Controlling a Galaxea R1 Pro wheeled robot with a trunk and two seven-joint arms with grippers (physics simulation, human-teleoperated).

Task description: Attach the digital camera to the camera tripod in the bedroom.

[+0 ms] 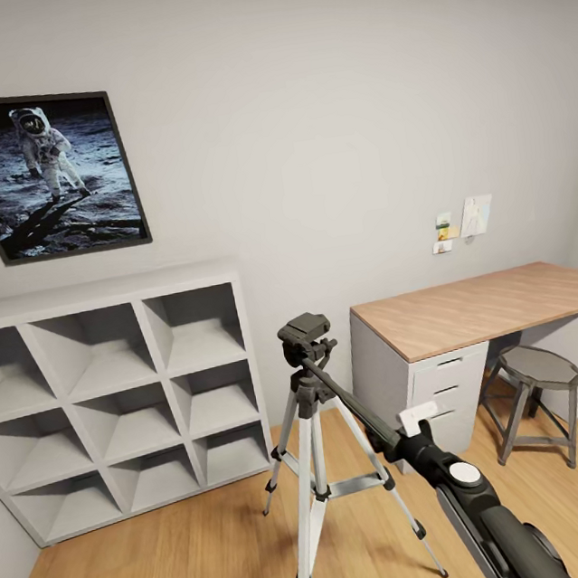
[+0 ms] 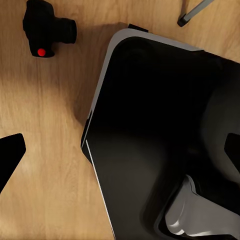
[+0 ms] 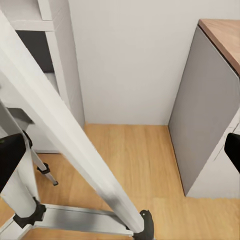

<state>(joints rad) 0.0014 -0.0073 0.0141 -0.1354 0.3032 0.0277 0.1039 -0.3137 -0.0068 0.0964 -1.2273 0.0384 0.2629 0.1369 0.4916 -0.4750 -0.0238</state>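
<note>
Clearly I'm pre-grasp: the digital camera [image 2: 47, 28] lies on the floor [image 2: 45, 125] beside my base [image 2: 165, 130], ungripped. Both sets of fingers gape empty; the left must descend onto it, then lift to the camera tripod [image 1: 312, 395].

A light grey wall [image 1: 331, 119] is seen across the head view, met below by a light wood plank floor [image 1: 180, 568]. A black-framed astronaut photograph [image 1: 44, 175] is hung on the wall above a white cube shelf unit [image 1: 120, 393] set against it. To the right, a white desk with a wood worktop [image 1: 492, 303] and drawers [image 1: 450, 386] is placed, with a grey metal stool [image 1: 537, 402] in front of it. Small paper notes [image 1: 464, 222] are pinned above the worktop.
</note>
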